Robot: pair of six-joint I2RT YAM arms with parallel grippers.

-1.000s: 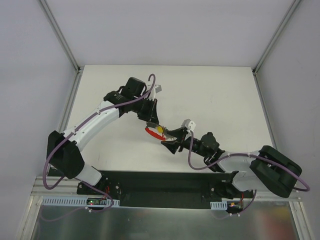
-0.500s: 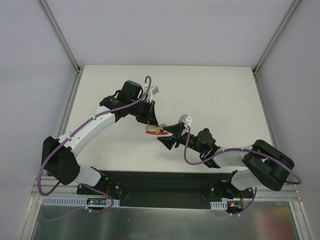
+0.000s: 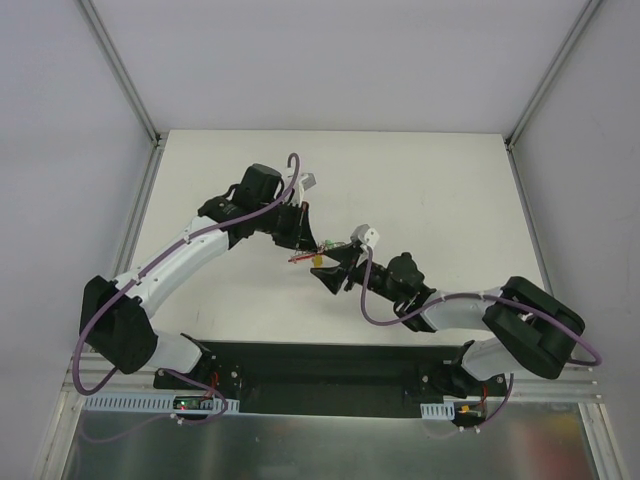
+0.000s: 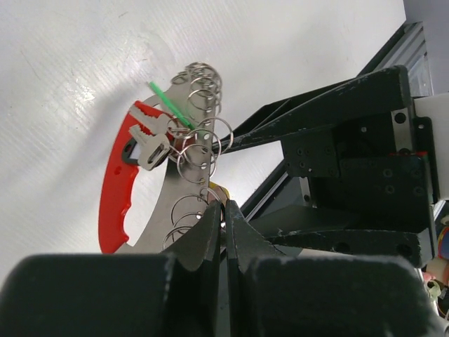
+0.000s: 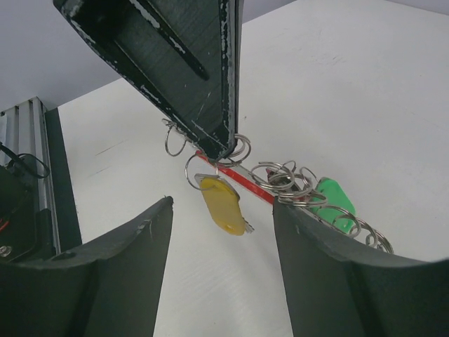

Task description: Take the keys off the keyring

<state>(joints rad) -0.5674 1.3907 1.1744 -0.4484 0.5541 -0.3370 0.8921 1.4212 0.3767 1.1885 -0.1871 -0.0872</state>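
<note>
The left gripper (image 4: 225, 214) pinches shut on the keyring (image 4: 198, 144), holding it up so the yellow key (image 5: 222, 203) dangles free. The right gripper (image 3: 334, 268) gapes around that key, seemingly to grasp it.

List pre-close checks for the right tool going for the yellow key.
1. Left tool clamped on the keyring: ok, jaws shut on a loop.
2. Right tool open: ok, fingers spread wide.
3. Yellow key between the right fingers: ok, hanging free, untouched.
4. Green key outside the closing path: cannot tell, it sits near one finger.
5. Which loop carries the yellow key: cannot tell, the loops are tangled.
</note>
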